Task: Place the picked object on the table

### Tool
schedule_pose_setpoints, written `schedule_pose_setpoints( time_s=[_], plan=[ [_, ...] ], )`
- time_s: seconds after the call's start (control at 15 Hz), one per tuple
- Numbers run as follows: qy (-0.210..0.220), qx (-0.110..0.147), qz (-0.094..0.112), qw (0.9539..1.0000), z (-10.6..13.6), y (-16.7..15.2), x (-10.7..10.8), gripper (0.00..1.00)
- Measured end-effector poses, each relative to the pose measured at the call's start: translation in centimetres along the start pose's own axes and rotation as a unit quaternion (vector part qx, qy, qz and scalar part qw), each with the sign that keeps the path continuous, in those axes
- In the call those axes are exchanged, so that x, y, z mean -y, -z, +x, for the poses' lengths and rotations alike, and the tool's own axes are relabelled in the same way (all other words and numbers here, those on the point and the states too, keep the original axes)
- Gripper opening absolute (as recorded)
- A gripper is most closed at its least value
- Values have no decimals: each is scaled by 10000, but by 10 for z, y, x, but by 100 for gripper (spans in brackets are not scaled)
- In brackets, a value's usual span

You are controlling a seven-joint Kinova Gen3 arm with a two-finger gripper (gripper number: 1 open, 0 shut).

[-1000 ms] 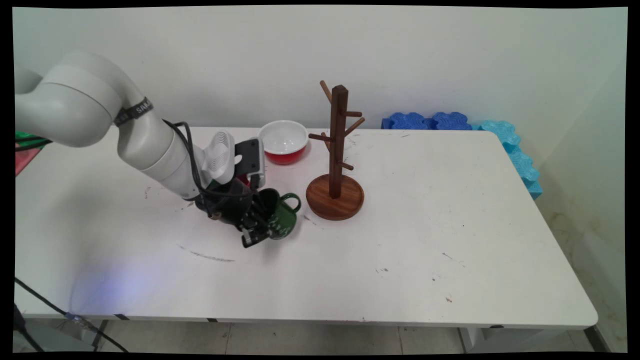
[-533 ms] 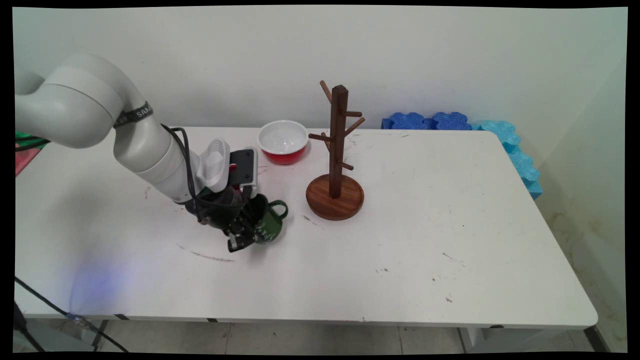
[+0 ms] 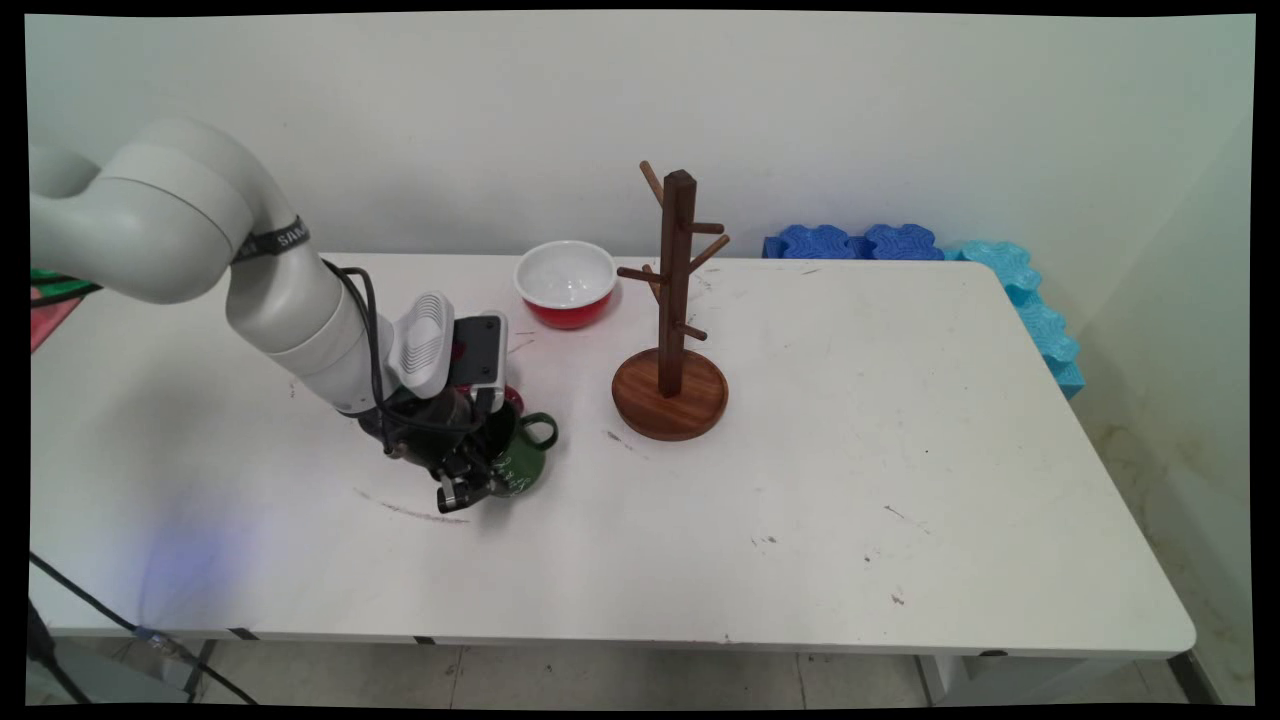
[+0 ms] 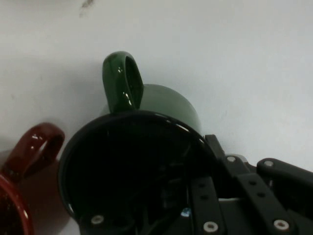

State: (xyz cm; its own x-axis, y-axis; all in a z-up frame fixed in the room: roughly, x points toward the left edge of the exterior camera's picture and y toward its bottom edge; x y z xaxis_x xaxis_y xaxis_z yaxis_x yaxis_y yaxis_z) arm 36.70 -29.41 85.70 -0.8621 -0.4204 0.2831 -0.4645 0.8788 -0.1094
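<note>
My gripper [image 3: 476, 480] is shut on the rim of a dark green mug [image 3: 520, 468], one finger inside it and one outside. The mug is down at the table's surface, left of centre, with its handle [image 3: 540, 430] pointing right toward the mug tree. I cannot tell if it touches the table. In the hand view the green mug [image 4: 171, 100] fills the middle, its black inside facing the camera, and my gripper [image 4: 225, 196] pinches its wall. A red mug [image 4: 32, 154] lies close beside it; only a sliver of the red mug [image 3: 512, 398] shows behind my hand in the main view.
A wooden mug tree [image 3: 670, 385] with bare pegs stands right of the mugs. A red bowl [image 3: 565, 285] with a white inside sits behind, near the wall. Blue foam pieces [image 3: 860, 242] line the table's far right corner.
My gripper has carried the green mug leftward and lower, away from the mug tree and down next to the red mug. The grip on the rim has not changed.
</note>
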Motion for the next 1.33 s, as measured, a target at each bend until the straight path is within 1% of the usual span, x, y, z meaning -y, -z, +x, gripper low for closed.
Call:
schedule_pose_setpoints(
  time_s=[0.8,0.87,1.13,1.33],
  plan=[
    [-37,266,-47,9996,-12,-13,6,0],
    [-37,275,-50,9996,-12,-13,7,100],
    [-38,294,-57,9995,-15,-16,9,100],
    [-38,259,-34,9997,-14,-15,11,100]
  ],
)
